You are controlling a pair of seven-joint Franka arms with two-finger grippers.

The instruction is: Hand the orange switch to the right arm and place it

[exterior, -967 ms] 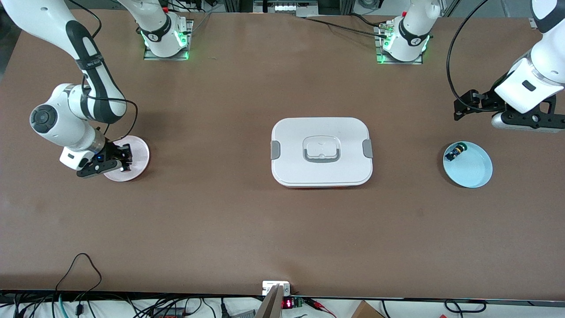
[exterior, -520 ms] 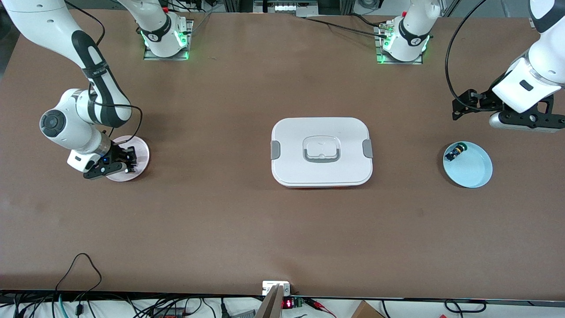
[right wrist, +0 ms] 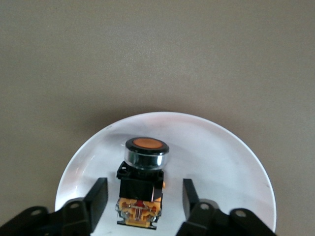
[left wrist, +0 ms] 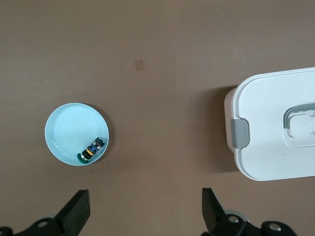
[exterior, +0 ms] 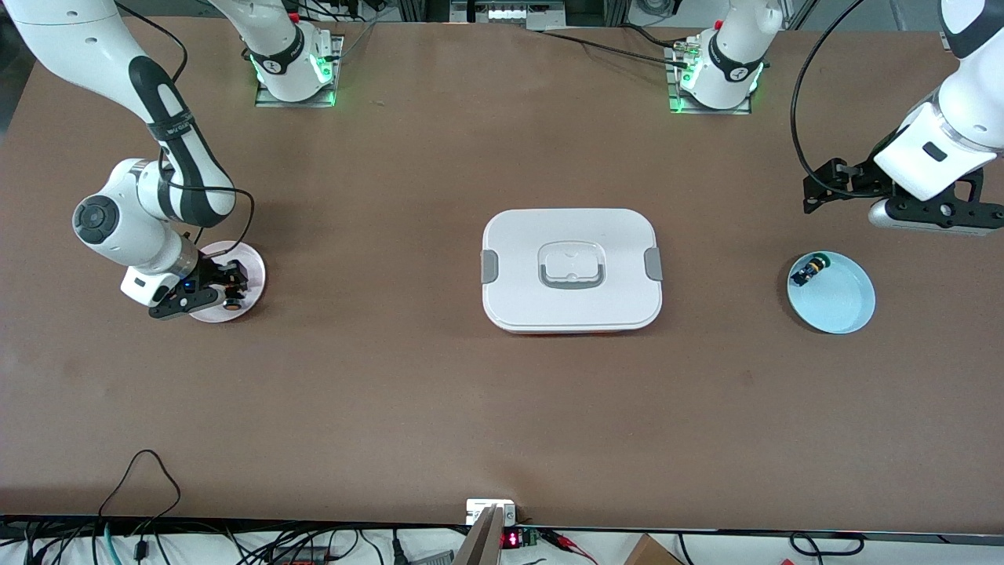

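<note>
The orange switch [right wrist: 142,184], a small black block with an orange top, lies on the white-pink plate [right wrist: 231,162] at the right arm's end of the table. It also shows in the front view [exterior: 232,304] on the plate [exterior: 252,271]. My right gripper [right wrist: 143,199] is open, low over the plate. Its fingers [right wrist: 97,196] stand on either side of the switch with a gap on each side. It also shows in the front view [exterior: 227,294]. My left gripper [left wrist: 145,209] is open and empty, up over bare table beside the blue plate [left wrist: 64,132], and waits [exterior: 820,188].
The blue plate [exterior: 843,302] at the left arm's end holds a similar black part with a green-yellow cap [exterior: 808,271]. A closed white lidded box [exterior: 571,269] sits mid-table, also seen in the left wrist view [left wrist: 275,128]. Cables run along the table edge nearest the front camera.
My right gripper shifted slightly over the pink plate and its fingers came apart; the orange switch now shows lying on the plate between them. The left arm hardly moved.
</note>
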